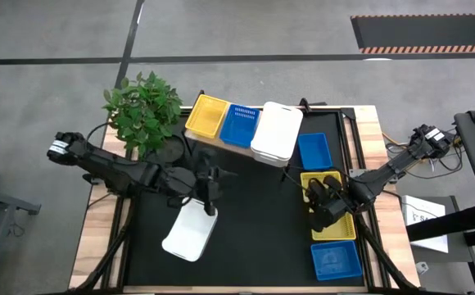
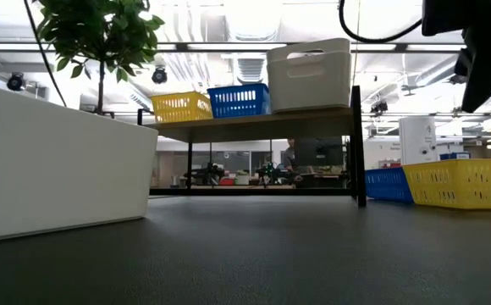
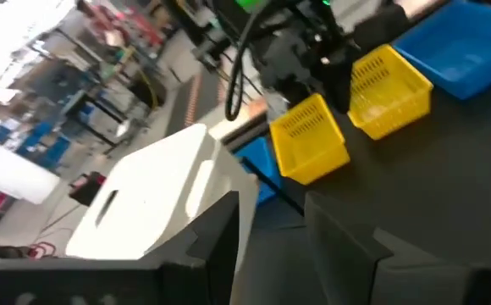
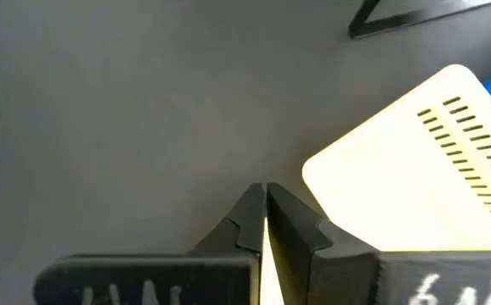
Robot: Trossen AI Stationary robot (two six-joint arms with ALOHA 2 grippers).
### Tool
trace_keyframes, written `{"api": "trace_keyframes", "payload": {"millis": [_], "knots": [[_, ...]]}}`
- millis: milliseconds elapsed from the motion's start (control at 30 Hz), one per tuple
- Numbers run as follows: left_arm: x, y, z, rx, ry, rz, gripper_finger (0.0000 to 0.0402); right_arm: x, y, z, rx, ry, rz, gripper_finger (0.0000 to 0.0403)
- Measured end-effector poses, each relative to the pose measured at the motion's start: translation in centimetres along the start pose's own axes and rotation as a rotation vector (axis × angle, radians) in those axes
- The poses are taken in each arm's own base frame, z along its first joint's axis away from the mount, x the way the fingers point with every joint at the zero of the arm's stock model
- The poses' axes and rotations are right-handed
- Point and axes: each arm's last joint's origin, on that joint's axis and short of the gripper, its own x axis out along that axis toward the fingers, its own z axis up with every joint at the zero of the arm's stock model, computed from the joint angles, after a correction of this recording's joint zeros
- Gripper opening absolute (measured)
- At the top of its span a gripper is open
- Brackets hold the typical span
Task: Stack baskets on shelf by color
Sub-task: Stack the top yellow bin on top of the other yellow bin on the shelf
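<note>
**Left tool is empty near a white basket; right tool pinches a yellow one**

The shelf (image 1: 221, 141) stands at the far side of the black tabletop (image 1: 254, 221), beside a potted plant (image 1: 142, 111). On it sit, in a row, a yellow basket (image 1: 207, 115), a blue basket (image 1: 241, 125) and a white stack (image 1: 277, 131) at the right end. The low view shows the same row on the board, with the white one tallest.

The left tool (image 1: 207, 203) is over the tabletop's left half, its fingers (image 3: 220, 241) open and empty near a white basket (image 1: 190, 229). That basket lies flat on the tabletop; in the low view it fills the left foreground as a slanted white wall. The left wrist view shows the white stack on the shelf beyond the dark fingers, the handle slot facing the camera.

The right tool (image 1: 318, 210) is at the right side of the tabletop, above a second yellow basket (image 1: 329, 205). In the right wrist view its fingers (image 4: 245, 222) are pressed nearly together, with a thin pale-yellow edge caught between them, and the slotted yellow wall lies just beside.

Two more blue baskets lie on the right of the tabletop: one (image 1: 314, 151) just beside the shelf's right end, the other (image 1: 335, 260) at the near right corner, next to the held yellow one.
</note>
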Motion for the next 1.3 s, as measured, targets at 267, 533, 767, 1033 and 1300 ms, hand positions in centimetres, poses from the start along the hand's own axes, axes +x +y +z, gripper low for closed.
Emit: {"api": "trace_keyframes", "payload": {"millis": [267,533,767,1033,1300], "knots": [[-3.5,1.0,-2.3,-0.105,-0.145,0.120,0.0121,0.2,-0.4,0.5,0.118,-0.016,-0.032,0.0021],[-5.7,1.1,-4.6,-0.162,-0.233,0.168,0.0121,0.8,-1.6,1.9,0.267,-0.027,-0.074,0.0102],[-6.1,1.2,-4.9,-0.170,-0.245,0.174,0.0121,2.3,-2.4,3.1,0.303,-0.002,-0.145,0.0161],[-5.9,1.0,-4.9,-0.164,-0.240,0.168,0.0121,3.5,-2.3,3.0,0.319,0.057,-0.200,0.0169],[-5.9,1.0,-4.9,-0.164,-0.239,0.167,0.0121,2.8,-1.9,2.3,0.293,0.136,-0.132,0.0155]]}}
